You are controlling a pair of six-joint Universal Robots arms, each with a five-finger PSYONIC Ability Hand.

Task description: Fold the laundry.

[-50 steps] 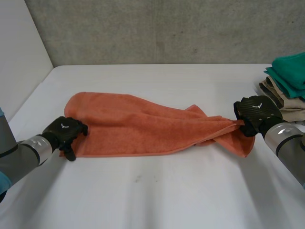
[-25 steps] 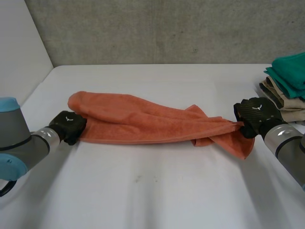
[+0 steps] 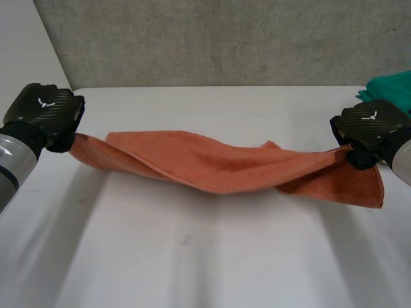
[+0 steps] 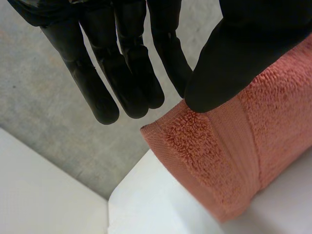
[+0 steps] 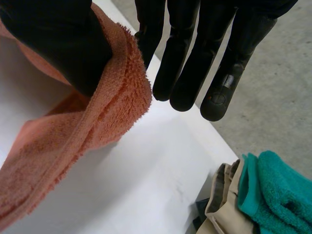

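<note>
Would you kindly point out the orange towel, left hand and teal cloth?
orange towel (image 3: 212,168): head view, its sagging middle.
left hand (image 3: 45,112): head view, back of hand.
teal cloth (image 5: 285,187): right wrist view, its upper surface.

We hold one hand at each end of the orange towel (image 3: 212,163), the two well apart. Our left hand (image 3: 43,112) is at the towel's left end: the thumb (image 4: 224,68) pinches the hem, and the fingers (image 4: 124,73) run straight past the corner. Our right hand (image 3: 369,128) is at the towel's right end: the thumb clamps the edge against the nearest finger, the others extended. Both wrists angle in toward the towel.
</note>
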